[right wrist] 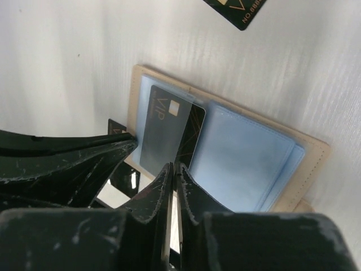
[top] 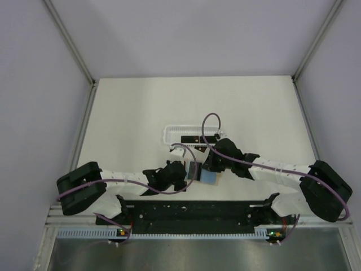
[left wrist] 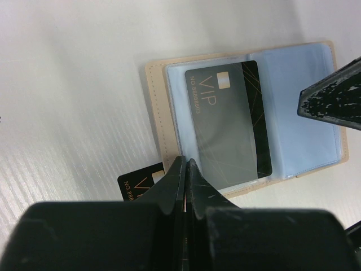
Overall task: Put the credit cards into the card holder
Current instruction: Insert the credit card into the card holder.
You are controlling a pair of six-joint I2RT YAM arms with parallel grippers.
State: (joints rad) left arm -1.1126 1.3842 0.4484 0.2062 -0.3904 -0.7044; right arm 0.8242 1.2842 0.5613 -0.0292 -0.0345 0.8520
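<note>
From above, my two grippers meet over the card holder (top: 208, 178). It shows there only as a small dark-grey and pale-blue patch between them. The white basket (top: 175, 135) lies just beyond my right gripper, and open table (top: 135, 107) stretches past it and out to both sides.

The wrist views give what the top one cannot — the holder lies opened flat, a tan border around clear blue sleeves. A black VIP card (left wrist: 225, 118) sits inside the sleeve straight ahead of my left gripper (left wrist: 186, 168).

Both my wrists show a second black card (left wrist: 137, 183). It lies on the table, poking out from under my left fingers, just beside the holder's near corner. My right wrist and the top view show a third black card (right wrist: 240, 11), which lies beyond the holder's far edge and apart from it.

The holder's tan near edge runs right at my left fingertips. To their right, one finger (left wrist: 333, 96) of my right gripper hangs over the other blue sleeve.

My left gripper is pressed tight together, its tips at the holder's near edge by the VIP card's corner. Whether they bear down on it I cannot tell.

My right gripper (right wrist: 174, 172) is drawn almost together, with only a slit between the fingers. Its tips are at the near end of the VIP card's sleeve — whether they nip the plastic or just touch it, I cannot tell.
</note>
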